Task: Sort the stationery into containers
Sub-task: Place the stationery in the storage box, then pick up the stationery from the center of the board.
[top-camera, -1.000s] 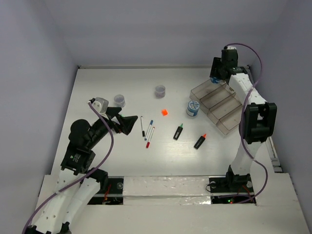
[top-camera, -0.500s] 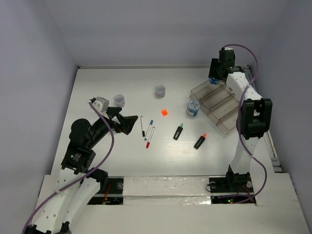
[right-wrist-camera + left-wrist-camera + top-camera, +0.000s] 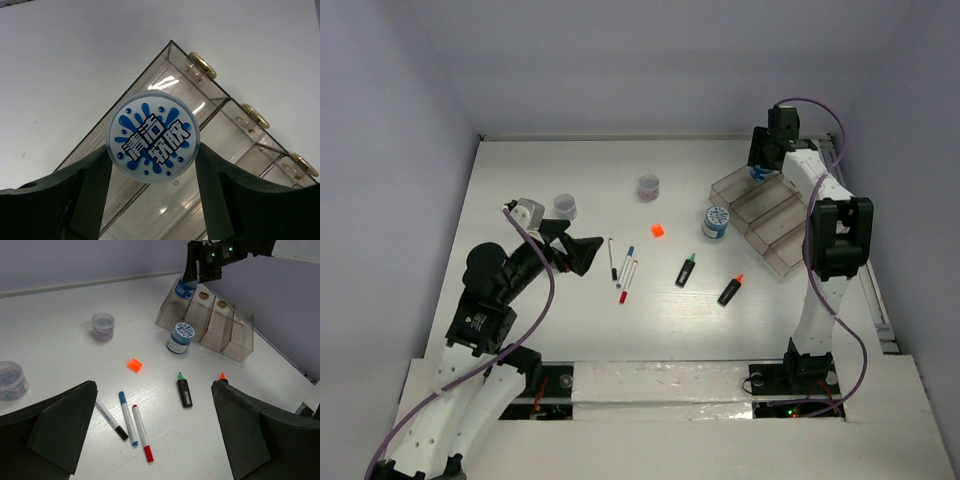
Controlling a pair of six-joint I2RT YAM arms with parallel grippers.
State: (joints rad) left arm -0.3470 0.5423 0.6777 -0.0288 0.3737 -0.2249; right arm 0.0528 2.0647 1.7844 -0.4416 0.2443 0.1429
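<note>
Clock taken from the top view, 12 = far edge.

Table [image 3: 570, 320]: white, most stock loose on it.

2 o'clock: clear tray [image 3: 785, 250], set diagonally, compartments open upward, hence loading from above.

1 o'clock: right gripper [image 3: 759, 168] over the tray's far-end compartment. Partly closed, pinching blue-lidded pot [image 3: 154, 136] by its sides, lid up. Side pinch probably to keep it level for a straight drop between the walls. Looks not yet seated; can't tell the gap underneath.

9 o'clock: left gripper [image 3: 582, 252], spread fully, nothing in it, hovering just beside the pens. Likely just idle there for now.

Second blue-lidded pot [image 3: 716, 221], 2 o'clock, on the table just beside the tray wall. Greyish pots [image 3: 565, 206] [image 3: 649, 186] at 10 and 12, well apart.

4 o'clock: green highlighter [image 3: 687, 269] and orange highlighter [image 3: 730, 290], lying flat, near each other.

Just 9 o'clock of centre: black pen [image 3: 612, 258], blue pen [image 3: 625, 266], red pen [image 3: 628, 283], flat, roughly parallel.

Orange cube [image 3: 658, 230], just 12 o'clock of centre.
</note>
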